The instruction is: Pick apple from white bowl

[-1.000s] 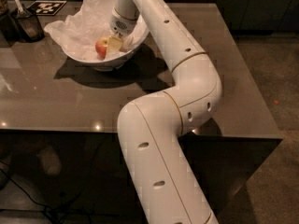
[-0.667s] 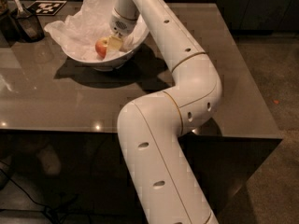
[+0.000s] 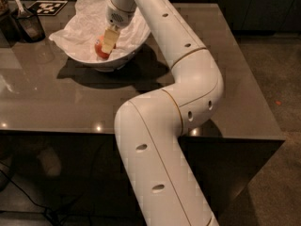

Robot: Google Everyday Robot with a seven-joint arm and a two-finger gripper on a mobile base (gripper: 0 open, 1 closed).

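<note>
Moved: very little. gripper [image 3: 108, 41] has edged slightly left, now overlapping apple's right side more than 1 s ago; apple, bowl, cup same spots.
Apple [image 3: 99, 50]: small, round, red w/ yellowish patch; only left part shows, rest hidden behind gripper. Lies inside white bowl, low and near centre, on the tissue.
White bowl [image 3: 114, 63]: wide, glossy, flaring sides; sits on table's back-left area.
Tissue [image 3: 85, 19]: crumpled white paper lining bowl, sticking up past back and left rim.
Gripper: down inside bowl, against apple's right side, touching or nearly so. Spread or pinching: can't tell.
Arm [image 3: 188, 74]: white, enters bowl from right-rear rim side; elbow hangs over table's front-right part.
Table [image 3: 61, 98]: dark, glossy; front edge runs across mid-view, right edge beside floor.
Open room: bare tabletop in front of and right of bowl.
Left side: dark cup [image 3: 30, 26] w/ utensil [image 3: 17, 1], well apart from bowl; b/w marker tag [image 3: 47, 7] behind it.
</note>
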